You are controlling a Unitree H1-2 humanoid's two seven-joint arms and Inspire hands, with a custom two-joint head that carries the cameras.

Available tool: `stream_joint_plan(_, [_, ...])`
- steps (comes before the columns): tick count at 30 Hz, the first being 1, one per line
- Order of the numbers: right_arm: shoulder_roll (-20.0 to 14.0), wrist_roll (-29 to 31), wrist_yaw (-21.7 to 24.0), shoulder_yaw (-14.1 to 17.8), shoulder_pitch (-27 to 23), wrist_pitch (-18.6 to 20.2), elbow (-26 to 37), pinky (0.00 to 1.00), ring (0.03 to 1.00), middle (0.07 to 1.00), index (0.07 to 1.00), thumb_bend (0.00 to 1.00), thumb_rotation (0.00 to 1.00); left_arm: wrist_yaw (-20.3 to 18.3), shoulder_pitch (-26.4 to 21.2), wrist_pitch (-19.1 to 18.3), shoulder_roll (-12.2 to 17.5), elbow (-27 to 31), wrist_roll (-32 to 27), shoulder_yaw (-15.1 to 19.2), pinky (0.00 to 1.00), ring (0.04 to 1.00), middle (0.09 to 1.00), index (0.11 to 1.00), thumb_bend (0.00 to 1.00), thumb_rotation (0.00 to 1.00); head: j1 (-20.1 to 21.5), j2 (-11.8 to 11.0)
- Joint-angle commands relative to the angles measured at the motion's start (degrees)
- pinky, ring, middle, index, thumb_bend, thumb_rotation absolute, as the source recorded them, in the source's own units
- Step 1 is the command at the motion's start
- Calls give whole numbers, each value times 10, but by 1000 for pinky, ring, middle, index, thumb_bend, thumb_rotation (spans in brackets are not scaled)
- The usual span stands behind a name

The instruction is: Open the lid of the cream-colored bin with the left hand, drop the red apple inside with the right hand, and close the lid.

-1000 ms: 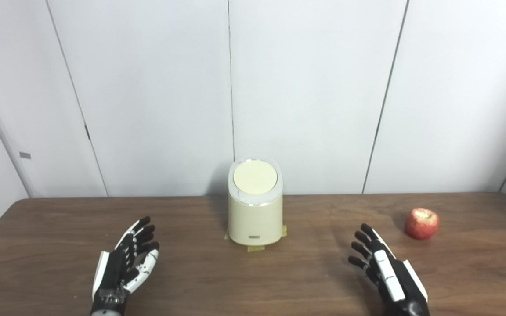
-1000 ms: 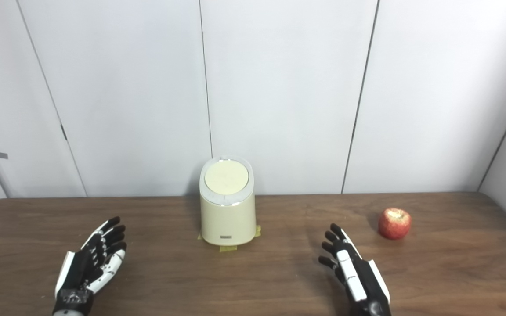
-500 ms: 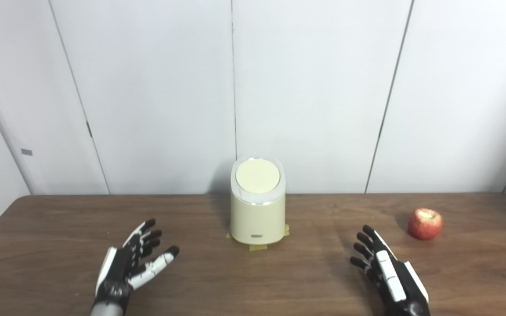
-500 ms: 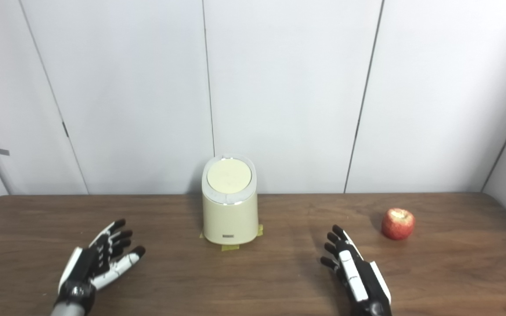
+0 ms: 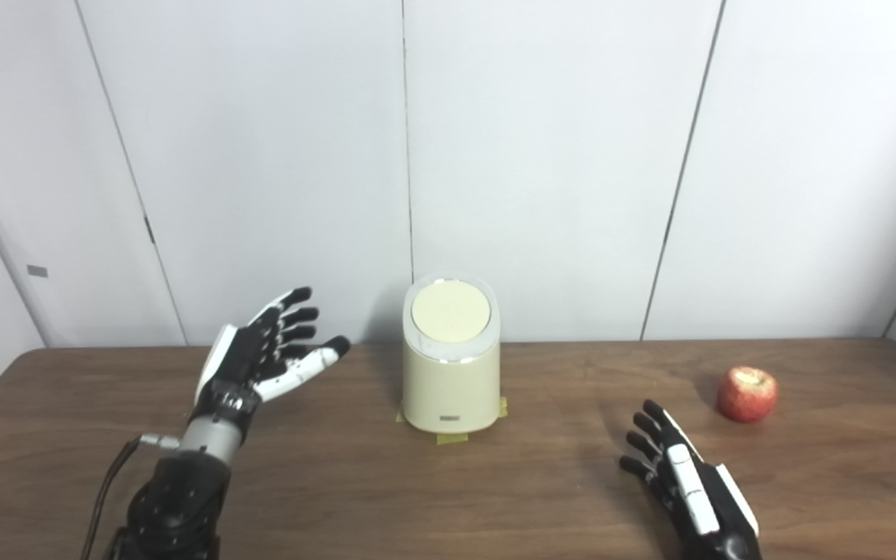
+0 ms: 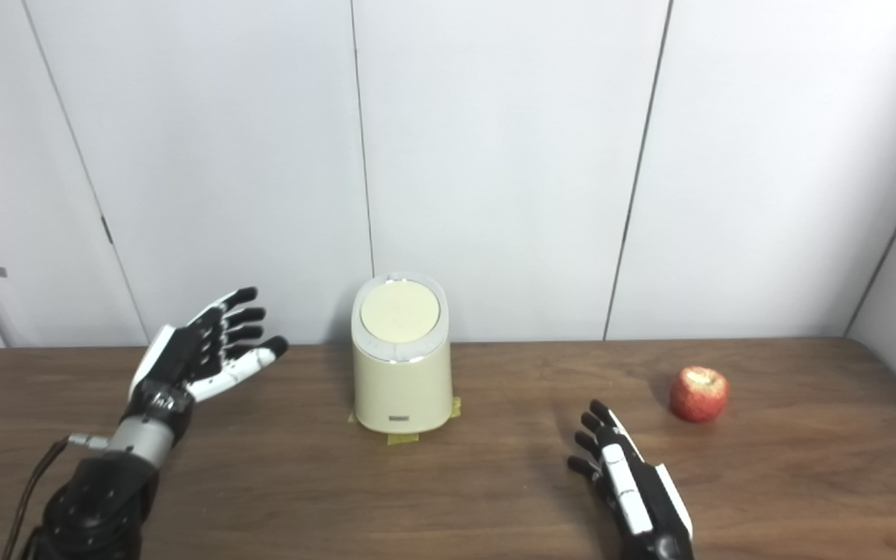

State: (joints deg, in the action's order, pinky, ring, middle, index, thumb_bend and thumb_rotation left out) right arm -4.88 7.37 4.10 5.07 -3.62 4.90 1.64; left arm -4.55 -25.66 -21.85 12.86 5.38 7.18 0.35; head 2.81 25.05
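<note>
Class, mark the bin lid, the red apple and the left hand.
bin lid (image 5: pixel 450 311), left eye view, centre of the round top.
red apple (image 5: pixel 746 395), left eye view, middle of its skin.
left hand (image 6: pixel 197 348), right eye view, palm.

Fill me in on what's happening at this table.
A humanoid robot is starting a bin task. Its left hand is raised, open, to the left of the cream-colored bin, not touching it. The lid is closed. The right hand rests open low over the table, holding nothing. The red apple sits untouched on the table, beyond and to the right of that hand.
</note>
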Motion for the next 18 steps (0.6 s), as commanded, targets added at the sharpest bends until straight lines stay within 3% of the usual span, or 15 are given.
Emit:
stream_joint_plan(1, [-5, 5, 4, 3, -18, -25, 11, 821, 913, 941, 952, 524, 873, -1, -53, 4, 8, -4, 11, -7, 784, 833, 851, 907, 795, 327, 0, 1])
stream_joint_plan(4, [-5, 2, 2, 2, -17, -24, 13, 821, 912, 940, 950, 530, 876, -5, -88, 6, 13, -31, 29, -25, 784, 835, 848, 903, 822, 333, 1, 1])
stream_joint_plan(8, [-2, 3, 1, 2, -15, -19, 16, 829, 914, 941, 952, 524, 877, -23, -136, -7, 16, -62, 25, -37, 815, 864, 878, 902, 855, 236, 2, 2])
stream_joint_plan(11, [-1, 5, 0, 3, -16, -18, 15, 831, 911, 935, 946, 516, 867, -36, -158, 3, 20, -83, 23, -42, 806, 875, 888, 898, 862, 171, 1, 1])
stream_joint_plan(18, [-4, 0, 1, 1, -15, -23, 12, 831, 910, 935, 952, 513, 877, -51, -212, -1, 20, -133, 37, -62, 794, 877, 901, 904, 867, 145, 0, 1])
